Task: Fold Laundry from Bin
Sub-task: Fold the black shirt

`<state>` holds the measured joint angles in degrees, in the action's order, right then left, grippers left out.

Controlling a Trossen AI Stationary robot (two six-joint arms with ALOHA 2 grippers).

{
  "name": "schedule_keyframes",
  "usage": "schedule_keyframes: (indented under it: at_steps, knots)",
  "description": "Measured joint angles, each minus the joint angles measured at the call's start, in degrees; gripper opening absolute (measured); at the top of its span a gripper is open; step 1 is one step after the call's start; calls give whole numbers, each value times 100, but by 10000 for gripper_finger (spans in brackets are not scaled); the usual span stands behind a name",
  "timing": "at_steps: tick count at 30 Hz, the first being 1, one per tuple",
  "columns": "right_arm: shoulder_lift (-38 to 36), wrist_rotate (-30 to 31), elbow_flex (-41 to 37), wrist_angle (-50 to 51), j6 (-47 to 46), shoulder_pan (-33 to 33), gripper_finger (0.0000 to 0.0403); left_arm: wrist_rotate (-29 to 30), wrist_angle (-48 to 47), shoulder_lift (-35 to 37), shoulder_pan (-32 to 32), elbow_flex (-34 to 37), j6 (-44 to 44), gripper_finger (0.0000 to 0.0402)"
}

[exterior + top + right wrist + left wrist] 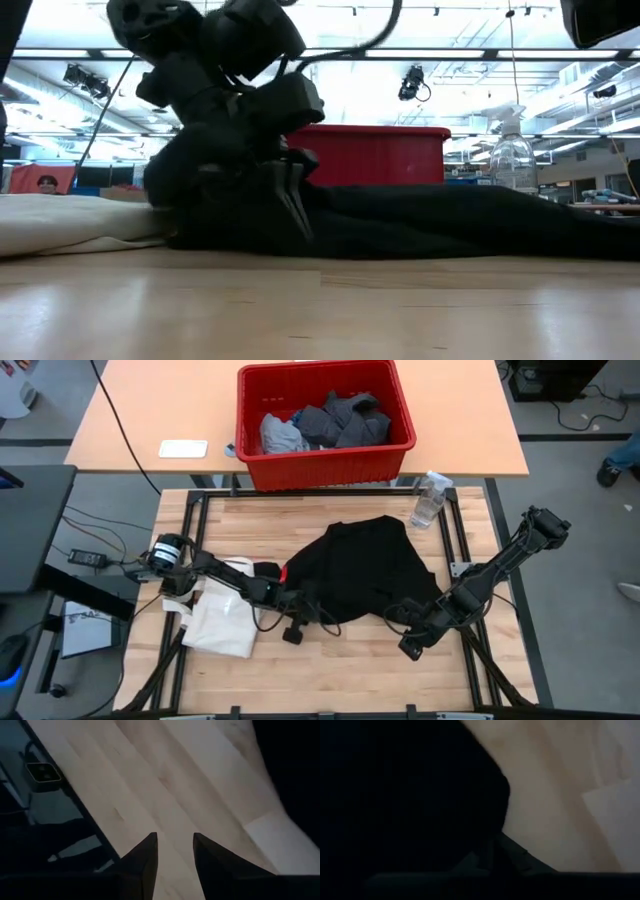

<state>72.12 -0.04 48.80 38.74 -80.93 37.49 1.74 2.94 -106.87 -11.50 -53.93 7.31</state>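
I had 1 black T-shirt [365, 570] out on the table, spread but unfolded; the other laundry [325, 422] sat in the bin [262, 470] beyond it. My left gripper [290, 598] was clamped on its near-left edge. My right gripper [405, 622], fingers apart and empty, hovered beside its near-right edge.

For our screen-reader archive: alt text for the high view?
A black T-shirt lies spread on the wooden table, the left gripper shut on its edge and the right gripper at its opposite edge. Behind stands a red bin of laundry.
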Motion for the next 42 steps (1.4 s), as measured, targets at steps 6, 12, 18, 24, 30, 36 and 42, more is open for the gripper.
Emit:
schedule_keyframes:
  at_steps: [6,12,18,24,30,36,42]
  knots:
    - [0,447,0,510,341,-23,112,-671,-1770,949,17,-580,-532,3]
    - [-24,1067,0,610,493,-222,112,-1296,-3152,2294,-110,-1328,-792,2]
    - [39,949,0,-196,1357,-360,111,-1171,-3266,3395,35,-1544,-1381,1]
    - [313,1133,-4,-1042,2197,-336,112,-556,-2905,3912,38,-1548,-1950,1]
    - [358,1719,-4,-2464,2883,-604,112,-219,-2096,4009,95,-2042,-2186,0]
    - [20,2311,-4,-3286,3132,-936,112,246,-2247,3941,425,-2925,-2086,0]
    - [-129,2714,5,-5364,5078,-1095,112,621,-1867,3932,824,-3226,-2453,0]
